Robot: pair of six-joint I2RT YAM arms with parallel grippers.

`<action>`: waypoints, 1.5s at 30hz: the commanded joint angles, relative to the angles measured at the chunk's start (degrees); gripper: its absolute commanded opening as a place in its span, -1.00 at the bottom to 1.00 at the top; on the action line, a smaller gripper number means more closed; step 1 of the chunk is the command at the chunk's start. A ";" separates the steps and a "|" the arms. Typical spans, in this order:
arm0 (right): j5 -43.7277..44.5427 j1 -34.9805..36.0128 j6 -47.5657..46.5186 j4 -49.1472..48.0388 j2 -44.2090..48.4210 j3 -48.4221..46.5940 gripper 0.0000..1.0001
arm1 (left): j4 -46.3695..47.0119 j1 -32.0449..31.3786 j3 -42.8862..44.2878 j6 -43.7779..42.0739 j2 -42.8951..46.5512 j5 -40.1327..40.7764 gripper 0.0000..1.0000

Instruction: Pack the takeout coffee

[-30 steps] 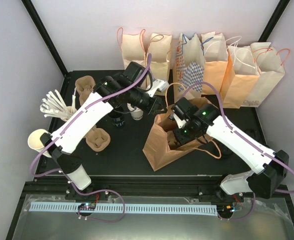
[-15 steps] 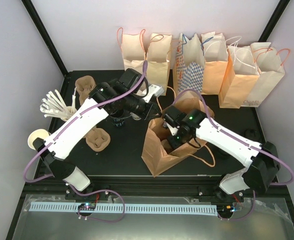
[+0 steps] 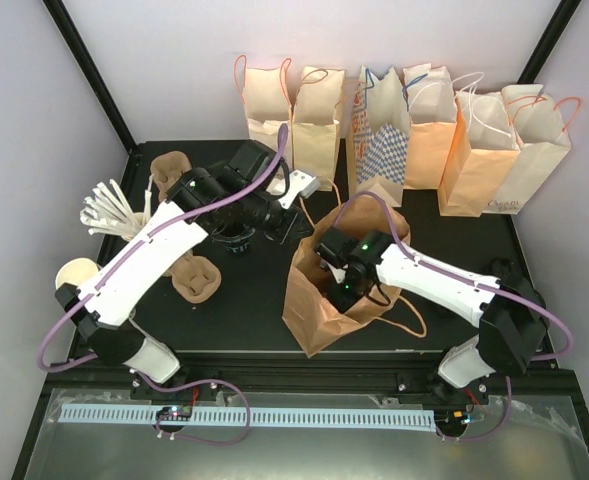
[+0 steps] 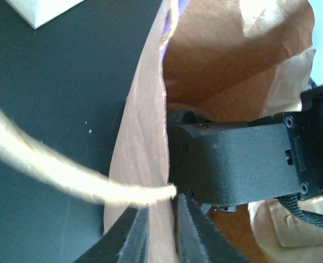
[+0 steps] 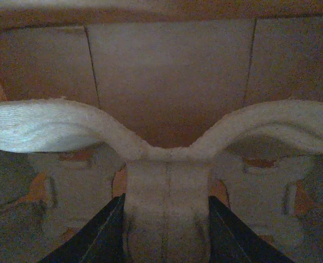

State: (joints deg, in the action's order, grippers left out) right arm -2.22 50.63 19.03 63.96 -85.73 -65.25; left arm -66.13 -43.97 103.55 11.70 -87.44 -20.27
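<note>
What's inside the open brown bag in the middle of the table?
The right gripper reaches into the bag, clamped on a pulp cup carrier, with the bag's floor beyond. No drink shows inside; whatever lies under the carrier is hidden.

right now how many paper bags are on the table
7. Six stand in a back row, the third patterned; one open bag sits in front around the right gripper. More may hide behind.

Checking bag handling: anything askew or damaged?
The open bag mid-table leans, its paper creased, unlike the upright bags at the back. Left jaws pinch its rim; right jaws hold a pulp cup tray inside. No spill visible.
</note>
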 commanded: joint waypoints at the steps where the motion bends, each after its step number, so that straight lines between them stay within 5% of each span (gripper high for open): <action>1: -0.61 0.41 1.67 -1.26 -0.88 -0.50 -0.23 | -3.16 -0.16 1.19 -1.63 2.99 3.62 -0.45; 6: -0.33 0.47 1.03 0.21 -2.01 -2.94 -0.23 | -2.38 -1.62 0.92 -1.42 8.33 4.87 0.06; 16: 0.32 0.51 0.40 0.42 -4.20 -4.97 -0.23 | 6.41 -23.64 -2.37 0.82 15.63 14.28 0.09; 25: 0.23 0.50 0.35 -0.19 -5.56 -6.17 -0.23 | 10.78 -39.08 1.61 -2.03 5.46 25.18 0.07; 38: -0.42 0.46 -1.22 -0.20 -6.25 -7.30 -0.23 | 24.45 -44.17 -12.33 -7.95 3.07 39.78 0.11; 45: -0.61 0.43 -1.69 0.24 -6.24 -7.78 -0.23 | 27.34 -44.10 -12.88 -8.76 0.82 45.61 0.17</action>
State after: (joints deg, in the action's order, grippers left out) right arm -2.57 50.76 18.13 64.36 -91.68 -71.55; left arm -43.05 -87.83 89.49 4.08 -85.52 18.61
